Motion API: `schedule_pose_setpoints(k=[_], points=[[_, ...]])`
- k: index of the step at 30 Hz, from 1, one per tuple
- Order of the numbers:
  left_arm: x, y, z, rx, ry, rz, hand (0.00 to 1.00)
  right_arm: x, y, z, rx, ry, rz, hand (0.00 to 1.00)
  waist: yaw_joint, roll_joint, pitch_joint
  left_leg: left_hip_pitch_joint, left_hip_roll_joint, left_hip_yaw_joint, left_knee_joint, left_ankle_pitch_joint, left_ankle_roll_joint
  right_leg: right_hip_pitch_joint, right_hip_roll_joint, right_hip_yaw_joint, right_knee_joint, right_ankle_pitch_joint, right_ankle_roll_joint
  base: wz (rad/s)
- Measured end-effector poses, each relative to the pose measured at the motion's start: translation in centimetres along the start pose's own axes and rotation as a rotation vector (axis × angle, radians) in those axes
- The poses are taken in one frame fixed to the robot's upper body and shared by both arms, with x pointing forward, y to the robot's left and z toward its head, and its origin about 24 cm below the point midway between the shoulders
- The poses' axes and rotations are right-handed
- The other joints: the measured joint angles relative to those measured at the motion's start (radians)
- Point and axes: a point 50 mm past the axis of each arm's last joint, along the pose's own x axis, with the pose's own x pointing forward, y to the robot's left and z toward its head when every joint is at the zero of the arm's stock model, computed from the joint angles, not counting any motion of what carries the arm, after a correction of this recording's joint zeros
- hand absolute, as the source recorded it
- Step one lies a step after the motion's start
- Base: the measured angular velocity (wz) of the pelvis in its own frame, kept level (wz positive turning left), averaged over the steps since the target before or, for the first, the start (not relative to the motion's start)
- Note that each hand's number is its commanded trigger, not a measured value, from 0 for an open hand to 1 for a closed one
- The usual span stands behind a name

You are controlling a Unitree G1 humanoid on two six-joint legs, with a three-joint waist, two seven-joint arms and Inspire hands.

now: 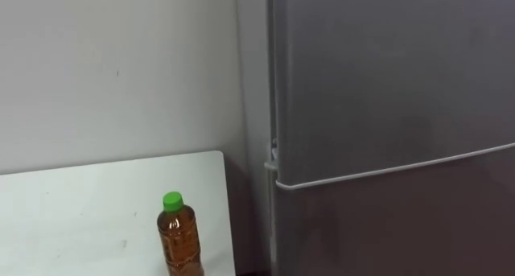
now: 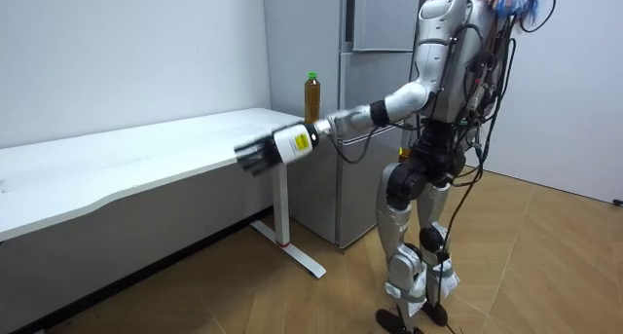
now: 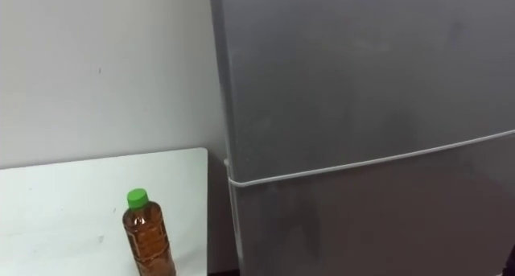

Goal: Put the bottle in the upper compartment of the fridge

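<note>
The green-capped bottle (image 1: 179, 237) stands upright at the table (image 1: 80, 212) corner beside the fridge (image 1: 386, 107) – long axis vertical – above and fridgeward of the outstretched left hand (image 2: 257, 158), whose fingers' state cannot be told.

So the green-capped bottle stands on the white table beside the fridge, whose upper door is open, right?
No: the upper door is shut, as the left eye view shows. The green-capped bottle does stand on the white table beside the fridge.
</note>
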Motion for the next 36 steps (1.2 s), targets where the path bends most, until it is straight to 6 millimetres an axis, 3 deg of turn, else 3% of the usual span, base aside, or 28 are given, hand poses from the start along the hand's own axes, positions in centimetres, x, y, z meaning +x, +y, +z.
schedule_pose_setpoints(k=[3,4,7,8,10,17,23,31,36], points=[[-0.7,-2.2,3.7,-0.092,-0.134,-0.087,0.0,0.0,0.1,-0.1,-0.004,0.002,0.003,0.0,0.002,0.001,0.0012,-0.005,0.0,-0.005,0.0,0.0,0.0,0.0,0.001,0.0,0.0,0.0,0.0,0.0],[-0.8,-2.7,4.9,-0.122,-0.172,-0.12,0.0,0.0,0.1,0.0,-0.004,0.0,-0.001,0.0,-0.001,-0.005,0.0059,-0.004,0.0,-0.005,0.001,0.0,0.0,0.001,0.0,-0.001,0.0,0.0,-0.001,0.0],[-2.0,-4.7,8.2,-0.234,-0.261,-0.212,0.0,0.1,0.2,0.1,-0.003,0.003,-0.012,0.0,-0.006,0.0,0.0042,-0.016,-0.001,-0.012,0.016,-0.002,0.0,-0.005,0.0,-0.005,-0.002,-0.001,-0.001,0.07],[-2.8,-5.2,9.6,-0.283,-0.303,-0.253,0.0,0.1,0.3,0.2,-0.003,0.0,-0.013,0.0,-0.005,-0.003,0.0112,-0.015,-0.001,-0.012,0.016,-0.002,0.0,-0.005,0.001,-0.004,-0.002,-0.001,-0.001,0.0],[-3.7,-5.8,11.3,-0.333,-0.358,-0.306,0.0,0.1,0.2,0.2,-0.002,-0.001,-0.019,0.0,-0.008,-0.007,0.0168,-0.017,0.0,-0.012,0.016,-0.002,0.0,-0.005,0.001,-0.004,-0.002,-0.001,-0.001,0.0],[-6.4,-8.0,15.8,-0.428,-0.51,-0.487,0.0,0.2,0.6,0.6,-0.003,-0.005,-0.01,0.0,-0.038,-0.004,0.0155,-0.033,0.0,-0.012,0.018,-0.002,0.0,-0.011,0.002,-0.003,-0.003,-0.001,-0.001,0.02],[-9.1,-10.5,17.4,-0.446,-0.552,-0.667,0.0,0.3,0.8,0.2,0.0,0.019,-0.007,0.0,-0.069,-0.012,0.0168,-0.03,0.0,-0.01,0.026,-0.002,0.0,-0.007,0.0,0.001,-0.004,-0.001,-0.001,0.0],[-11.4,-12.6,16.4,-0.452,-0.46,-0.917,0.0,0.6,1.5,0.8,0.015,0.03,0.006,0.0,-0.116,-0.012,0.013,-0.035,0.003,-0.006,0.029,-0.002,0.0,-0.024,0.002,0.009,-0.002,0.0,-0.003,-0.02],[-13.5,-13.8,15.8,-0.451,-0.414,-1.089,0.0,0.6,1.7,1.0,-0.001,0.032,0.019,0.0,-0.127,-0.011,0.0093,-0.038,0.003,-0.004,0.027,-0.002,0.0,-0.028,0.002,0.007,-0.002,0.001,-0.003,0.0]])
